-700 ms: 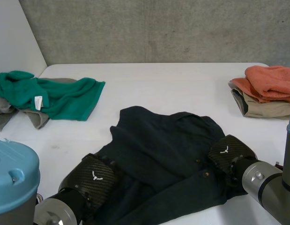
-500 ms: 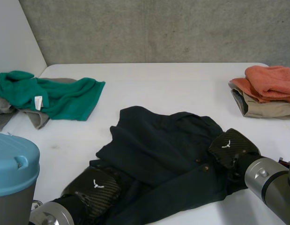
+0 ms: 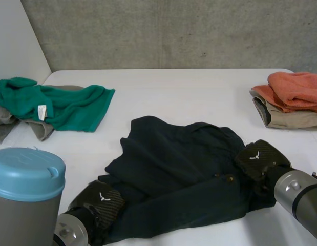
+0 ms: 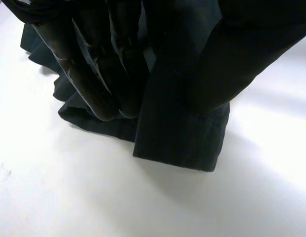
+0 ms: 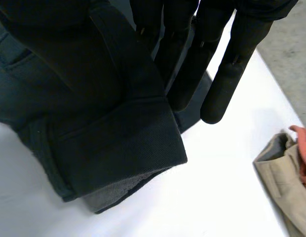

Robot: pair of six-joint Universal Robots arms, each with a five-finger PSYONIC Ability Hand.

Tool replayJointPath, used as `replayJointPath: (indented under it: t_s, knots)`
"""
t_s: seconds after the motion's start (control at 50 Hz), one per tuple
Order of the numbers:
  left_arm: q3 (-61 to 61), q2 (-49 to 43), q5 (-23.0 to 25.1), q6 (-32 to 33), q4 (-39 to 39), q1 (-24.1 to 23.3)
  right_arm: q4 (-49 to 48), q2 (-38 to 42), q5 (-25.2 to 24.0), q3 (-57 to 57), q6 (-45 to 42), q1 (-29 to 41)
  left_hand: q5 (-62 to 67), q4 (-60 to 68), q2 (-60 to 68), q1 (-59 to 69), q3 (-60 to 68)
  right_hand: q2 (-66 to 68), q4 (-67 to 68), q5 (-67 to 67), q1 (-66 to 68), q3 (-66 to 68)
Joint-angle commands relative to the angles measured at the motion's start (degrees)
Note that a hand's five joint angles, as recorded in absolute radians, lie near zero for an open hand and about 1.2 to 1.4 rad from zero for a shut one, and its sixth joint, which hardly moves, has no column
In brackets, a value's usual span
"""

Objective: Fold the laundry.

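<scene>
A dark navy pair of trousers or shorts of soft, matte woven cloth lay crumpled on the near middle of the smooth white table [image 3: 173, 87]. Its surface was broken by loose folds, and two small buttons showed close to its right end. Its long axis ran left to right, with the right end slightly farther than the left, and its near edge was drawn out as a long band between the two hands. A fold sat on the far side, though the direction of the waist could not be confirmed. The left hand [image 3: 101, 201], in glossy black weave, was at the near-left corner of the garment. In the left wrist view its fingers [image 4: 101, 69] were straight and pressed together against bunched folds, with a stitched leg hem [image 4: 182, 140] hanging beside them down to the table. The right hand [image 3: 260, 158] was at the garment's right edge. Its fingers [image 5: 227, 74] were straight and slightly spread, with a thick doubled fold rising between them and the thumb side. A rumpled green terry towel [image 3: 71, 105] lay over a grey cloth [image 3: 39, 129] at far left. A folded orange towel [image 3: 296, 87] sat on a folded beige cloth [image 3: 291, 119] at far right, well apart from the garment.
</scene>
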Motion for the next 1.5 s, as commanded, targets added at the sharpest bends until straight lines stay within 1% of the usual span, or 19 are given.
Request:
replayJointPath:
  t_s: [0.02,0.12,0.26,0.38,0.54,0.64,0.76,0.84,0.9,0.92,0.94,0.96,0.98,1.02,1.2,1.28,1.32,1.38,1.5]
  knots:
    - [0.90,4.95,3.88,5.84,-7.66,-1.01,17.98,-5.55,-3.13,-0.20,-14.53,-4.23,13.15,11.62,11.61,13.84,12.15,12.81,11.55,14.54,15.16,12.29]
    - [9.15,15.33,4.15,5.49,-11.99,3.47,17.40,-12.94,-8.23,-7.74,-15.10,-6.80,13.15,11.62,11.61,13.84,12.15,12.81,11.55,14.54,15.16,12.29]
    - [28.14,26.24,4.33,4.18,-10.06,10.24,14.41,-18.66,-14.47,-26.29,3.70,-9.34,13.15,11.62,11.61,13.84,12.15,12.81,11.55,14.54,15.16,12.29]
    - [40.79,27.21,4.41,-3.37,-7.60,11.57,6.78,-20.77,-16.32,-34.55,15.74,-10.66,13.15,11.62,11.61,13.84,12.15,12.81,11.55,14.54,15.16,12.29]
    - [43.71,20.28,5.03,-5.49,-6.89,11.12,0.00,-16.56,-15.36,-35.36,19.63,-9.62,13.15,11.62,11.61,13.84,12.15,12.81,11.55,14.54,15.16,12.29]
    - [43.27,11.67,4.76,-5.49,-4.09,10.77,-3.16,-8.40,-11.76,-35.27,19.28,-5.92,13.15,11.62,11.61,13.84,12.15,12.81,11.55,14.54,15.16,12.29]
    - [48.36,-5.46,3.80,-4.88,7.33,10.86,-11.16,7.59,-8.16,-37.99,19.10,-1.53,13.15,11.62,11.61,13.84,12.15,12.81,11.55,14.54,15.16,12.29]
    - [56.44,-17.76,2.92,-4.44,16.21,10.95,-18.62,20.16,-1.40,-43.69,19.19,1.37,13.15,11.62,11.61,13.84,12.15,12.81,11.55,14.54,15.16,12.29]
    - [64.88,-26.38,1.86,-4.70,21.92,11.21,-29.93,31.57,9.82,-50.62,19.28,2.34,12.17,10.64,10.63,12.86,11.17,12.46,11.20,14.18,14.80,11.93]
    - [68.64,-29.97,1.60,-4.96,23.68,11.56,-32.50,33.35,12.04,-52.04,19.02,2.43,-4.33,-5.86,-5.86,-3.64,-5.33,4.46,3.20,6.18,6.80,3.93]
    - [70.15,-31.22,1.34,-4.97,23.95,11.48,-34.70,35.02,13.98,-53.45,18.66,2.52,-13.49,-15.02,-15.02,-12.80,-14.49,-6.28,-7.54,-4.55,-3.93,-6.80]
    - [72.95,-32.80,1.07,-5.32,24.31,11.48,-38.29,37.74,17.13,-55.72,17.88,2.69,-38.56,-40.09,-40.09,-37.87,-39.56,-39.52,-40.78,-37.80,-37.18,-40.05]
    - [73.85,-33.51,0.99,-5.49,24.13,11.48,-39.02,38.63,18.38,-56.70,17.35,2.78,-53.80,-55.33,-55.33,-53.11,-54.80,-57.18,-58.44,-55.45,-54.83,-57.70]
    - [74.65,-33.96,0.63,-5.93,23.87,11.39,-38.42,39.87,19.01,-58.29,15.86,2.96,-56.85,-58.38,-58.39,-56.16,-57.85,-57.19,-58.45,-55.46,-54.84,-57.71]
    - [63.68,-25.80,-1.65,-9.62,23.17,11.65,-24.98,32.41,11.99,-51.98,16.55,3.05,-56.85,-58.38,-58.39,-56.16,-57.85,-57.19,-58.45,-55.46,-54.84,-57.71]
    - [53.22,-19.20,-1.48,-9.62,19.66,10.60,-13.12,23.98,4.78,-44.60,15.94,1.82,-56.85,-58.38,-58.39,-56.16,-57.85,-57.19,-58.45,-55.46,-54.84,-57.71]
    - [49.45,-16.75,-1.21,-9.89,17.29,9.81,-8.90,21.08,1.88,-41.87,15.67,0.85,-56.85,-58.38,-58.39,-56.16,-57.85,-51.34,-52.60,-49.61,-48.99,-51.86]
    - [41.98,-12.52,0.63,-9.89,11.67,7.70,-1.34,16.15,-4.35,-36.60,14.62,-1.43,-51.61,-53.15,-53.15,-50.93,-52.61,-32.17,-33.42,-30.44,-29.82,-32.69]
    - [27.84,-7.60,8.61,-10.41,2.00,2.96,12.97,9.65,-14.28,-27.12,4.55,-7.66,-23.40,-24.93,-24.94,-22.71,-24.40,-7.80,-9.06,-6.07,-5.45,-8.32]
